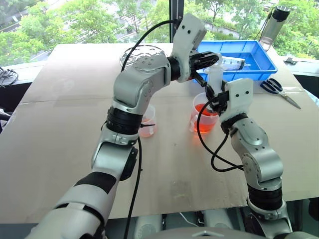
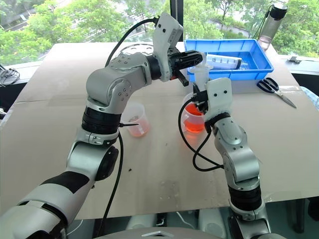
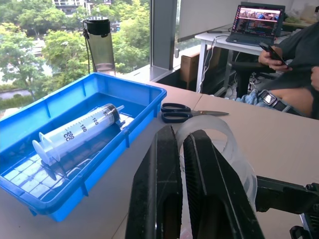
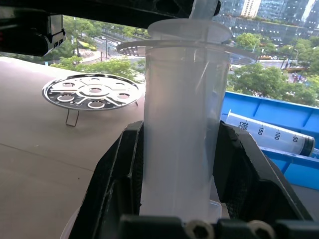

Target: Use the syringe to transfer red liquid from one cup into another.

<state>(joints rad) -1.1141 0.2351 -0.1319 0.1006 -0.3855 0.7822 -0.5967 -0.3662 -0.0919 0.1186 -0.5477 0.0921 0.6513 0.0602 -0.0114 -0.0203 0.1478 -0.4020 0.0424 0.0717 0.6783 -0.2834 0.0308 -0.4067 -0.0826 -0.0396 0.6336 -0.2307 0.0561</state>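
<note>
Fingers (image 4: 124, 174) of the right gripper (image 4: 179, 169) are clamped on either side of the syringe (image 4: 182, 124), holding its clear barrel upright over the wider handled beaker (image 1: 204, 119), which stands on the brown table (image 1: 70, 149) with bright red liquid (image 1: 205, 123) in it. The syringe's lower end points down into the beaker, though I cannot make out whether the tip is under the surface. Above it, the left gripper (image 1: 212, 59) reaches across level, its two black fingers pressed together at the top of the syringe, seemingly pinching the plunger end, though the contact is hard to make out.

The smaller clear cup (image 1: 148, 122), with paler pinkish contents, stands on the table on the left, partly behind the left arm and well apart from the beaker. Beyond the beaker lies a blue tray (image 3: 30, 124) with a fatter syringe with printed markings (image 3: 79, 132) in it. Black-handled scissors (image 1: 279, 89) lie just right of the tray, and a round metal rack (image 4: 92, 92) stands at the far side of the table. A dark-capped bottle (image 3: 99, 45) stands behind the tray, and a person (image 3: 294, 59) sits at a desk further off.
</note>
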